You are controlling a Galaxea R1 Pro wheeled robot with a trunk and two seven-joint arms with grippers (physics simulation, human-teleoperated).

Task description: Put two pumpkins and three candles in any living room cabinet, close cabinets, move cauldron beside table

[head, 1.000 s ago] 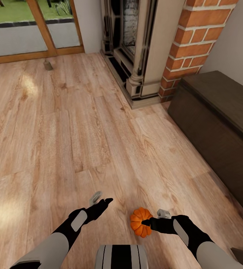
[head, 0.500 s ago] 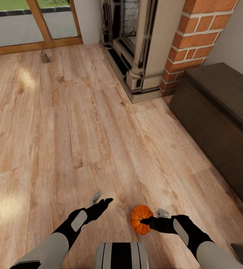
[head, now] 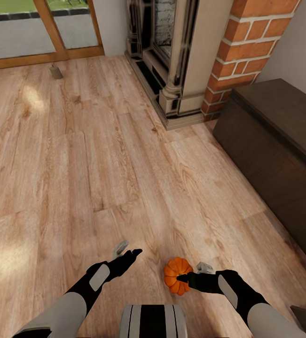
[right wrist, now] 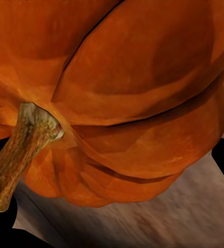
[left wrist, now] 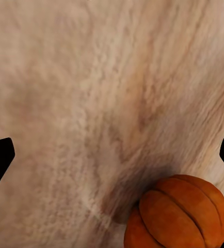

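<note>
Above floor [head: 101,155], pumpkin [head: 175,276] in right end effector [head: 183,279]

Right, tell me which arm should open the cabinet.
Left, probably. The left gripper is open and empty, while the right gripper is shut on the pumpkin. The cabinet sits on the robot's right with its fronts closed, so the left arm must reach across.
</note>
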